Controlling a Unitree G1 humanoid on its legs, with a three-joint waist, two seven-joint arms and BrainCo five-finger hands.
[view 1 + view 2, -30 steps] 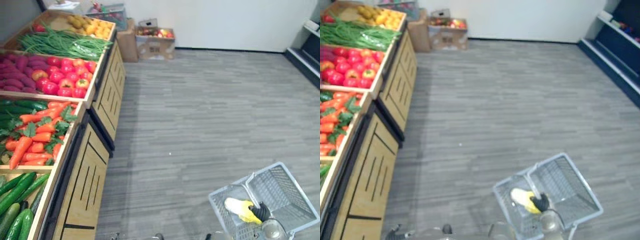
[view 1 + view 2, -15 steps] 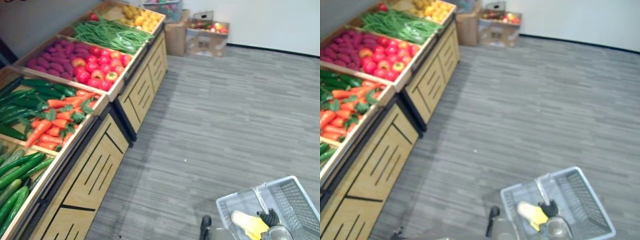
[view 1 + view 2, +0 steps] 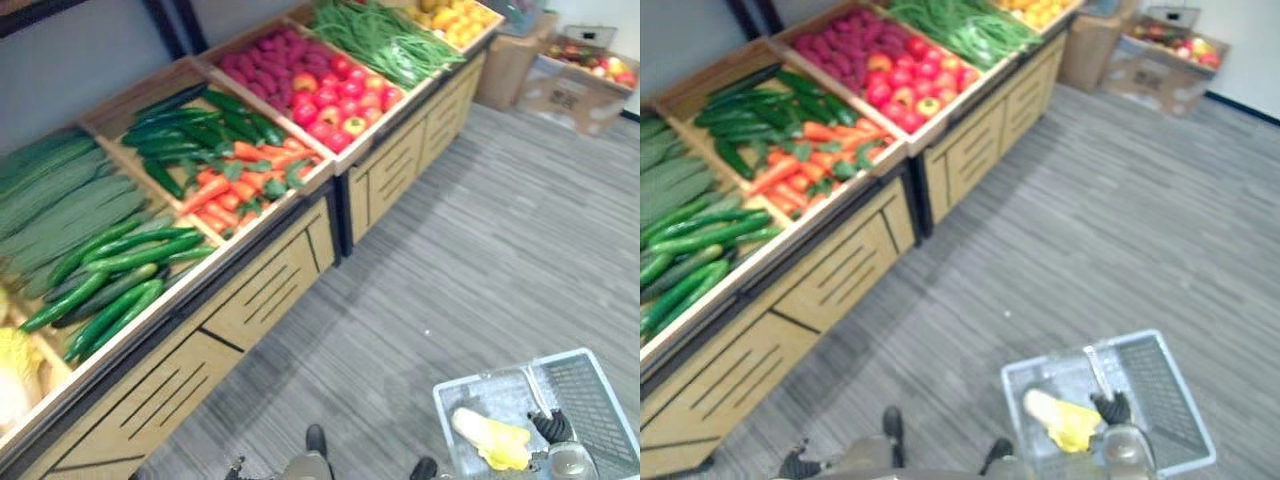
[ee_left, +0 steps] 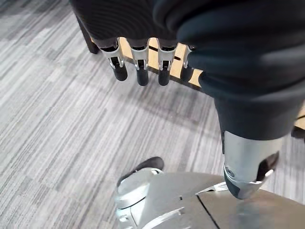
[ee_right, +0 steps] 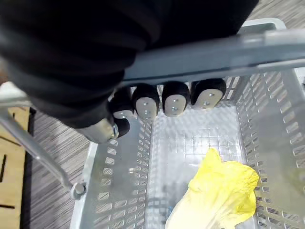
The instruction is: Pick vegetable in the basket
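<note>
Grey basket (image 3: 590,397) holding yellow cabbage (image 3: 489,440), right hand (image 5: 164,103) curled round handle (image 5: 217,51)

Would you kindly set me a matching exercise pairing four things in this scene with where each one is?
1 carrots
2 cabbage
3 right hand
4 left hand

A lying in the basket
B curled round the basket's handle
C open above the floor
D in a wooden bin beside cucumbers

Pairs: 1-D, 2-A, 3-B, 4-C
</note>
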